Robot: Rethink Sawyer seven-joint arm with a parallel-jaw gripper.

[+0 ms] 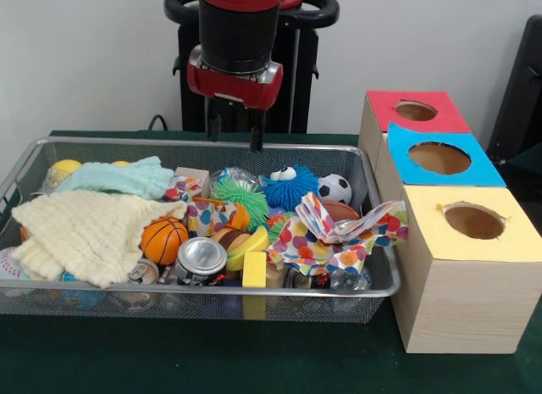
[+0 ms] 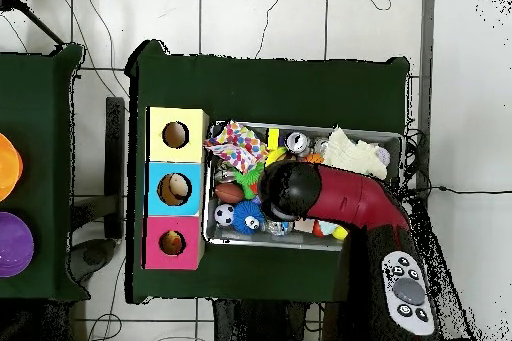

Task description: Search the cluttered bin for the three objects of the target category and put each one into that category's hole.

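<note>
My gripper (image 1: 234, 142) hangs open over the far side of the wire mesh bin (image 1: 381, 291), with nothing between its fingers. Below and in front of it lie a green spiky ball (image 1: 240, 193), a blue fuzzy ball with eyes (image 1: 290, 186) and a small soccer ball (image 1: 336, 188). An orange basketball (image 1: 163, 239), a silver can (image 1: 201, 258) and a yellow block (image 1: 254, 269) sit nearer the front. In the overhead view the arm (image 2: 292, 189) covers the middle of the bin (image 2: 392, 138) and hides the gripper.
Three wooden boxes stand beside the bin, each with a hole: red top (image 1: 415, 111), blue top (image 1: 439, 158), yellow top (image 1: 473, 221). A cream cloth (image 1: 80, 233) and a mint cloth (image 1: 118, 178) cover the bin's left part. Polka-dot paper (image 1: 339, 237) lies at the right.
</note>
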